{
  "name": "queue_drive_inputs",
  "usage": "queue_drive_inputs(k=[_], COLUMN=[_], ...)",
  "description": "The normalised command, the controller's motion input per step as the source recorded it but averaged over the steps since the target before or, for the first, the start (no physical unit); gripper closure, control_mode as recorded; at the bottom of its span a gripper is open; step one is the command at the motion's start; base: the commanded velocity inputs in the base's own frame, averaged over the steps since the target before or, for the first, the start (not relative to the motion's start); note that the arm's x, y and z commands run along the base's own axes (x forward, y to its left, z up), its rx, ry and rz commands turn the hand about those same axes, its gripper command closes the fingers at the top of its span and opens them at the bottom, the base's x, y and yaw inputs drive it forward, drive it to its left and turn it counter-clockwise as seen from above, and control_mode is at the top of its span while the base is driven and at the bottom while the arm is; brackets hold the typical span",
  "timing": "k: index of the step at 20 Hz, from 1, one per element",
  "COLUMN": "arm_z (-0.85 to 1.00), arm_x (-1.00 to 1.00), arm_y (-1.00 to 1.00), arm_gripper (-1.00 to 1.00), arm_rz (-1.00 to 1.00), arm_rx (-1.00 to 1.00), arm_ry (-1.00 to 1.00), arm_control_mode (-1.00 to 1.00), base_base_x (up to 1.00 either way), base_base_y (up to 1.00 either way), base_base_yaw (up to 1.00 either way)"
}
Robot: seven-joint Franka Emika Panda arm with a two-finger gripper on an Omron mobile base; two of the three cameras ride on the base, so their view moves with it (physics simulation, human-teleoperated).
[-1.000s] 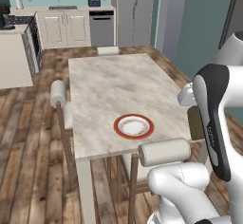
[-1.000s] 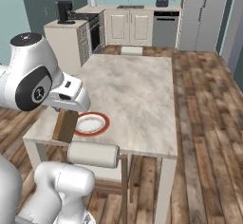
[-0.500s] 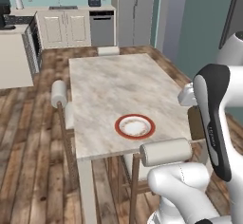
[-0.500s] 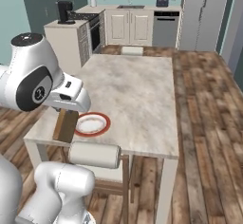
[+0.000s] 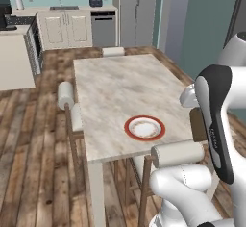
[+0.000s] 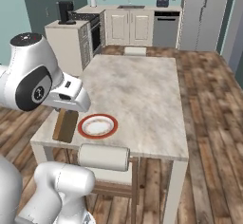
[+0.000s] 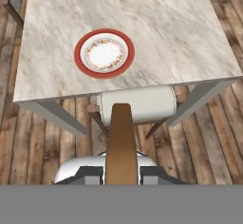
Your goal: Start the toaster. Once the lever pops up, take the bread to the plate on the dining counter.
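Observation:
My gripper (image 7: 121, 173) is shut on the bread (image 7: 120, 137), a tan-brown slice seen edge-on in the hand view. In the right base view the bread (image 6: 65, 126) hangs upright below the hand, at the near left edge of the dining counter (image 6: 142, 85), just left of the plate (image 6: 98, 126). The red-rimmed white plate (image 7: 104, 53) lies near the counter's front edge (image 7: 156, 23), ahead of the gripper. From the left base view the plate (image 5: 144, 127) lies left of the bread (image 5: 197, 125). The dark blue toaster (image 5: 95, 1) stands far back on the kitchen worktop.
A chair with a white roll back (image 7: 137, 104) is tucked under the counter's near edge, right below the gripper. More chairs stand at the left side (image 5: 65, 94) and the far end (image 5: 113, 51). Wooden floor surrounds the counter; cabinets and a fridge (image 6: 204, 9) line the back wall.
The counter and plate sit slightly further right in both base views, a small shift of the whole picture. The bread stays in the shut gripper.

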Motion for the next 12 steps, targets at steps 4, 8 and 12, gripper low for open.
queue_drive_inputs(k=[4,8,12], arm_z=[0.00,0.00,0.00], arm_x=[0.00,0.00,0.00], arm_y=[0.00,0.00,0.00], arm_gripper=[1.00,1.00,1.00], arm_rz=[0.00,0.00,0.00], arm_rx=[0.00,0.00,0.00], arm_ry=[0.00,0.00,0.00], arm_control_mode=[1.00,1.00,1.00], base_base_x=[0.10,0.14,0.17], base_base_y=[0.14,0.14,0.13], base_base_yaw=[0.00,0.00,0.00])
